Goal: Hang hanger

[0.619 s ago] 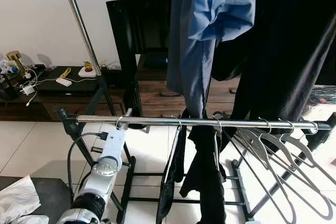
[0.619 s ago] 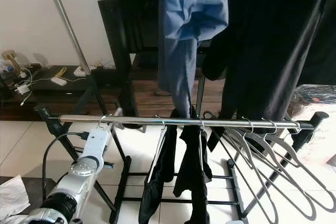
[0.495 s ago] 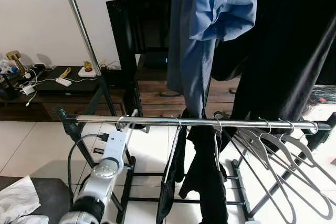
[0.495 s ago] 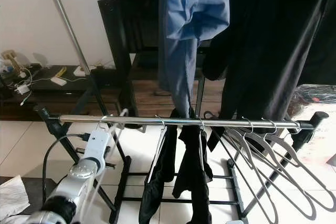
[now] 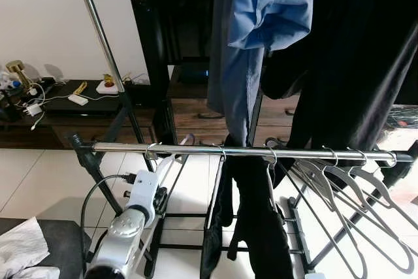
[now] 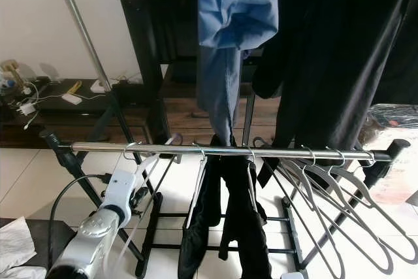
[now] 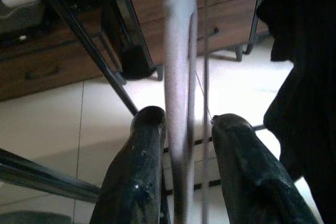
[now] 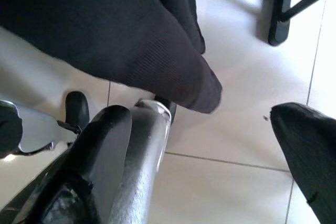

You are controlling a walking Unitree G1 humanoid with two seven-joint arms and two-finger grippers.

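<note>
1. Your left gripper (image 7: pixel 181 145) sits low, under the left end of the rail, its fingers (image 7: pixel 137 182) narrowly parted around the white hanger (image 5: pixel 164 169) without clearly pressing it.
2. Your right gripper (image 8: pixel 210 145) hangs near the tiled floor (image 8: pixel 247 72), fingers spread wide, with black cloth (image 8: pixel 121 35) draped above.
3. That white hanger's hook is over the chrome rail (image 5: pixel 261 152), just beside the rail's left end.
4. Further along the rail hang black garments (image 5: pixel 251 207) and a row of bare grey hangers (image 5: pixel 346 191).
5. Beyond, a blue shirt (image 5: pixel 258 37) hangs higher up.
</note>
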